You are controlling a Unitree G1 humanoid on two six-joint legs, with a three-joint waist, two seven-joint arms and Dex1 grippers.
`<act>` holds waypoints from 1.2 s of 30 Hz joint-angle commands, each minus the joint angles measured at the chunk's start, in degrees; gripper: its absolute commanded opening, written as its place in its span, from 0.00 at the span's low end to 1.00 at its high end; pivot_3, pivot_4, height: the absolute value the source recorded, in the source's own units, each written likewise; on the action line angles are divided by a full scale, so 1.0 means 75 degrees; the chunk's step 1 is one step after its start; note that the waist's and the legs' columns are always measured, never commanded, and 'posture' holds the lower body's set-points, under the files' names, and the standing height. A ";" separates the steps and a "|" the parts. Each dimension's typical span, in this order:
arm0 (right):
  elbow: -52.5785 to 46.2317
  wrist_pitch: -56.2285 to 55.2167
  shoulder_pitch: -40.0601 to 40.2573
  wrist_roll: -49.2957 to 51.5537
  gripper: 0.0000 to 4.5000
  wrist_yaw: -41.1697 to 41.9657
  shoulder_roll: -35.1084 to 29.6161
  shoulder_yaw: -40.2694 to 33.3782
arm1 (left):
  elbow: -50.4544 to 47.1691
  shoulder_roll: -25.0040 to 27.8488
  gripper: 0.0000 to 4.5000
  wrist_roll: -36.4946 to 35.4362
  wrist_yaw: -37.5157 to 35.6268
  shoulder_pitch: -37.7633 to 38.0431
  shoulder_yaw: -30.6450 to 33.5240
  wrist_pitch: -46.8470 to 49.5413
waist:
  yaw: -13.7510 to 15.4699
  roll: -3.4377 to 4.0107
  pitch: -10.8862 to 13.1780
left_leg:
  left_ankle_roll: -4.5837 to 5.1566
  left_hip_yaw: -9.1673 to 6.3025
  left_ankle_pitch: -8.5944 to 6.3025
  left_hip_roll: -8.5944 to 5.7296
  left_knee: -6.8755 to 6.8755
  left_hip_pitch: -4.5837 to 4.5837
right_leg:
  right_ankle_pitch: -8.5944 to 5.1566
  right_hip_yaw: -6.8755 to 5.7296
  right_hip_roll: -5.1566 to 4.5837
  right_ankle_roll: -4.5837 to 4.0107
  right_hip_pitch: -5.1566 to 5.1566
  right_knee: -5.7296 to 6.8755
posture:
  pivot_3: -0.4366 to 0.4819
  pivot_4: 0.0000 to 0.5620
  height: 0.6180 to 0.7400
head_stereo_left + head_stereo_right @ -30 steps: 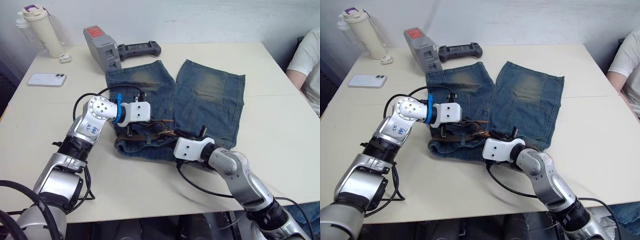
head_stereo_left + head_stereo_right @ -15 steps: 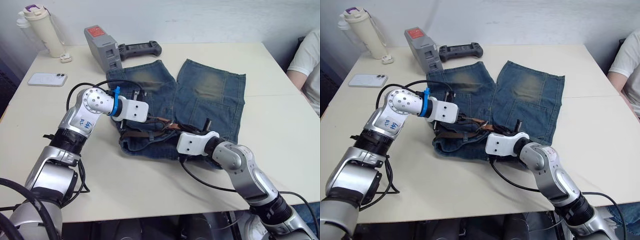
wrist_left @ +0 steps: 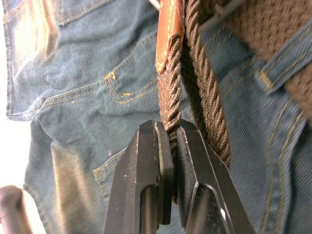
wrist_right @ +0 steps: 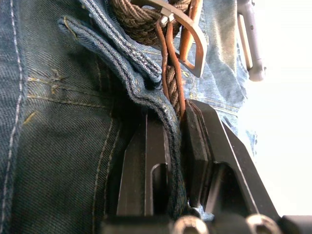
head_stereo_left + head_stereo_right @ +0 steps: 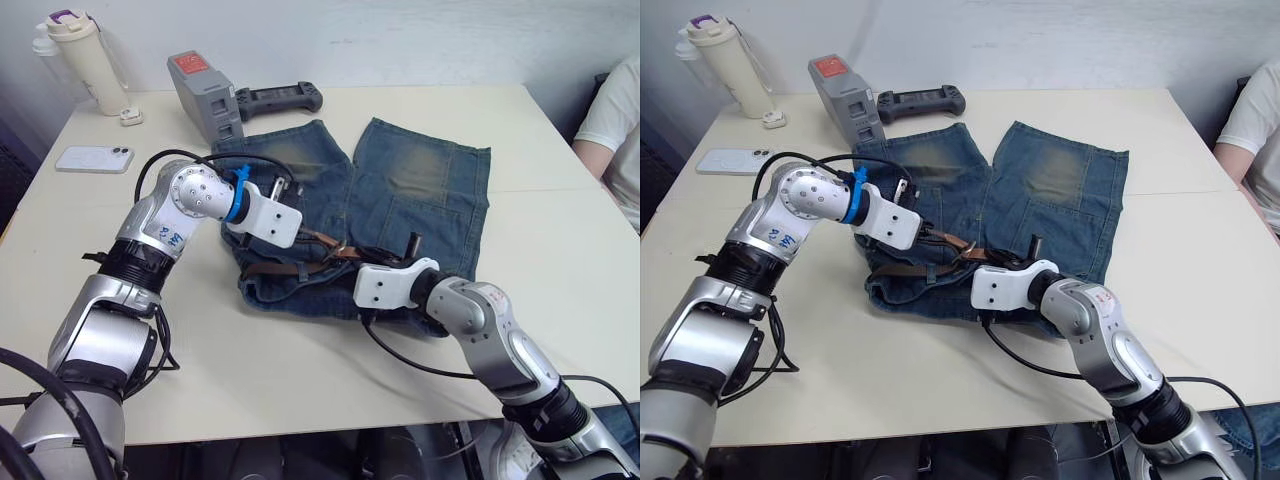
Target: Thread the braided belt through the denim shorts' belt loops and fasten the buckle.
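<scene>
The denim shorts [image 5: 420, 190] lie flat mid-table, waistband toward me. The braided belt [image 5: 290, 268] runs along that waistband, under a belt loop [image 3: 279, 73]. My left gripper [image 3: 168, 127] is shut on a raised stretch of the brown braid [image 3: 169, 92], just over the waistband's left half [image 5: 308, 237]. My right gripper [image 4: 175, 114] is shut on a folded denim edge of the waistband [image 4: 146, 92], with thin brown belt strands running into the same gap. The silvery buckle [image 4: 192, 41] sits just past its fingertips. In the head view the right gripper [image 5: 380, 260] is at the waistband's middle.
At the back left stand a cream bottle [image 5: 82, 62], a small white object [image 5: 130, 116], a grey box with a red label [image 5: 205, 95] and a black controller [image 5: 280, 98]. A phone [image 5: 93, 158] lies at the left. A person's sleeve [image 5: 615, 120] shows at the right edge.
My left arm has swung up and away from me, tilting its wrist and drawing the belt up. The right gripper has shifted slightly away with the waistband.
</scene>
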 commanded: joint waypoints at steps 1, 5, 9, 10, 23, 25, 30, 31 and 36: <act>-0.0141 0.0099 -0.0201 -0.0051 0.01 0.0067 0.0023 -0.0284 | -0.0103 0.0020 0.00 0.0131 0.0024 -0.0370 0.0029 -0.0075 | -0.0005 0.0000 0.0000 | 0.0000 0.0001 0.0000 0.0000 0.0000 0.0000 | 0.0000 0.0001 0.0000 0.0000 -0.0001 0.0001 | 0.48 0.27 0.27; -0.0168 0.0222 -0.0256 -0.0042 0.01 0.0145 0.0063 -0.0282 | -0.0504 -0.0118 0.00 -0.0025 -0.0142 -0.0398 0.0078 0.0288 | -0.0005 0.0000 0.0000 | 0.0000 0.0002 0.0000 0.0001 0.0000 0.0000 | 0.0000 0.0001 -0.0001 0.0000 -0.0005 0.0004 | 0.48 0.27 0.27; -0.0140 0.0248 -0.0233 -0.0055 0.01 0.0150 0.0068 -0.0280 | -0.0921 -0.0164 0.00 -0.0103 -0.0292 -0.0303 0.0106 0.0564 | -0.0007 0.0000 0.0000 | 0.0000 0.0002 0.0000 0.0001 0.0004 -0.0003 | 0.0000 0.0002 -0.0001 0.0000 -0.0006 0.0005 | 0.48 0.27 0.27; -0.0135 0.0259 -0.0238 -0.0059 0.01 0.0155 0.0074 -0.0276 | -0.1001 -0.0170 0.00 -0.0111 -0.0316 -0.0286 0.0111 0.0620 | -0.0010 0.0000 0.0000 | 0.0000 0.0003 0.0000 0.0001 0.0003 -0.0003 | 0.0000 0.0002 -0.0001 0.0000 -0.0007 0.0006 | 0.48 0.27 0.27; -0.0191 0.0385 -0.0247 -0.0004 0.01 0.0183 0.0079 -0.0353 | -0.1271 0.0100 0.00 0.0213 -0.0423 -0.0305 0.0045 0.0682 | -0.0006 0.0000 0.0000 | 0.0000 0.0004 0.0000 0.0001 0.0008 -0.0003 | 0.0000 0.0004 -0.0002 0.0000 -0.0009 0.0013 | 0.48 0.27 0.27; -0.0193 0.0394 -0.0247 0.0001 0.01 0.0183 0.0081 -0.0356 | -0.1243 0.0158 0.00 0.0274 -0.0403 -0.0324 0.0023 0.0632 | -0.0006 0.0000 0.0000 | 0.0000 0.0004 0.0000 0.0001 0.0007 -0.0003 | 0.0000 0.0004 -0.0001 0.0000 -0.0009 0.0013 | 0.48 0.27 0.27; -0.0177 0.0402 -0.0279 0.0017 0.01 0.0194 0.0080 -0.0356 | -0.1274 0.0214 0.00 0.0434 -0.0389 -0.0295 -0.0065 0.0505 | 0.0002 0.0000 0.0000 | 0.0001 0.0004 -0.0001 0.0001 0.0011 -0.0005 | 0.0000 0.0004 -0.0003 -0.0001 -0.0009 0.0014 | 0.48 0.27 0.27; -0.0173 0.0402 -0.0285 0.0019 0.01 0.0196 0.0079 -0.0356 | -0.1274 0.0225 0.00 0.0478 -0.0381 -0.0292 -0.0083 0.0479 | 0.0001 0.0000 0.0000 | 0.0001 0.0003 -0.0001 0.0001 0.0011 -0.0005 | 0.0000 0.0004 -0.0002 0.0000 -0.0010 0.0014 | 0.48 0.27 0.27; -0.0173 0.0395 -0.0345 0.0039 0.01 0.0223 0.0081 -0.0355 | -0.1276 0.0236 0.00 0.0775 -0.0276 -0.0292 -0.0190 0.0344 | -0.0002 0.0000 0.0000 | 0.0001 0.0006 -0.0001 0.0001 0.0011 -0.0007 | 0.0000 0.0004 -0.0003 -0.0001 -0.0016 0.0019 | 0.48 0.27 0.27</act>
